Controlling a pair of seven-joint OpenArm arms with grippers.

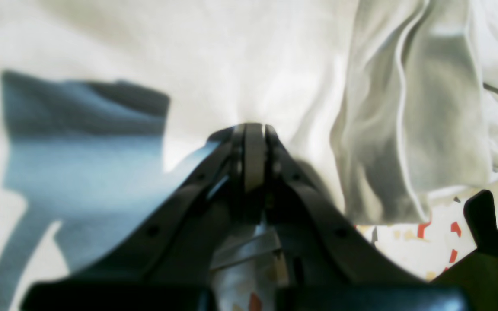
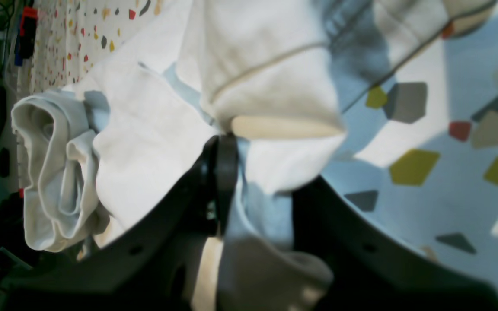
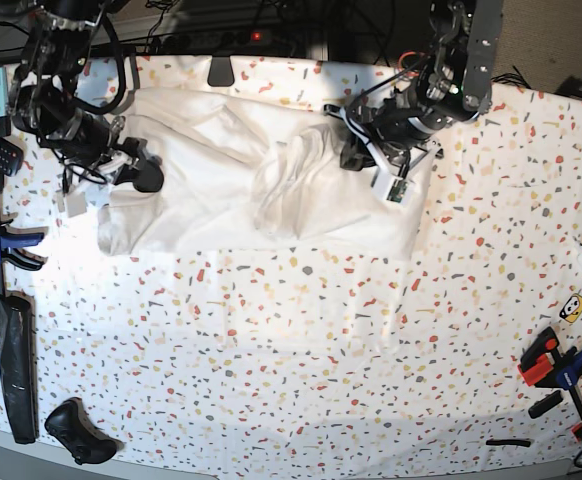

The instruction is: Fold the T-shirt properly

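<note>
t-shirt point(image 3: 261, 190) lies spread, rumpled, near far edge of desk point(image 3: 371, 350), bunched ridge of folds across its middle. left hand point(image 1: 254, 129) pinched closed on t-shirt cloth at one end. right hand point(image 2: 227, 142) closed on t-shirt edge at other end, toward far left corner, cloth draping over fingers.
</note>
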